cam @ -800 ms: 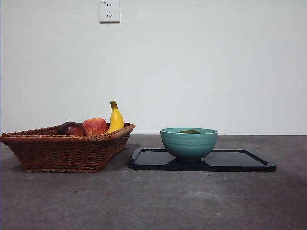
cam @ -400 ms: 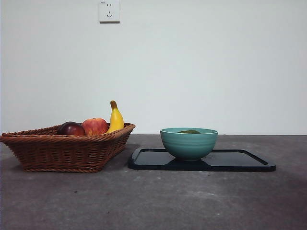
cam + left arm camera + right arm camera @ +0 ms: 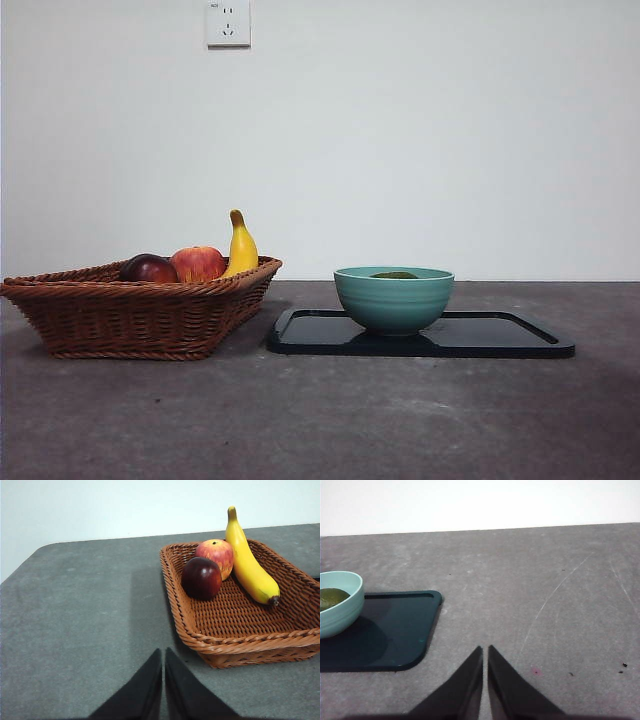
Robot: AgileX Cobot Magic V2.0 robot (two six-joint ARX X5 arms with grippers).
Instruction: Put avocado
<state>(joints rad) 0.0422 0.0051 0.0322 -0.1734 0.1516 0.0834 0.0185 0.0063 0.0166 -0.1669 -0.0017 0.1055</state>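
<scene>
Green avocado inside teal bowl

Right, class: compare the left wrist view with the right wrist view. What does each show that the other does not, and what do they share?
Only the left wrist view: a wicker basket holding a banana, a red apple and a dark maroon fruit. Only the right wrist view: the avocado in a teal bowl on a black tray. Both: the grey table and a shut tool, left, right.

Left claw closed above table; basket holds apple, maroon fruit, banana.
</scene>
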